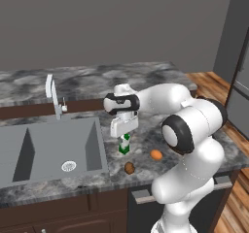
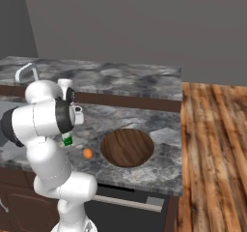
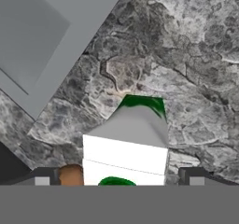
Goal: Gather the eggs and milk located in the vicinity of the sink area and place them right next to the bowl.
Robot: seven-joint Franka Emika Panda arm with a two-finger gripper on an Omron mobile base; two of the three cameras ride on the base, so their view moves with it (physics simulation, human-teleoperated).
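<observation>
Milk carton [image 3: 126,143]: upright on the table just right of the sink [image 1: 48,149], white with green ends, between the jaws.
Jaws: apart, straddling the carton, not clamped.
Eggs: brown [image 1: 129,167] and orange [image 1: 156,155], near the carton.
Bowl [image 2: 127,147]: wooden, empty.
Progress: nothing moved yet, by judgement.

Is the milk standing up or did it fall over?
Standing up. The milk sits on its green base on the counter, under the open gripper.

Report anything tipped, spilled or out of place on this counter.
Nothing stands out. The milk carton stands upright beside the sink, both eggs lie loose on the counter, and the bowl sits level.
</observation>
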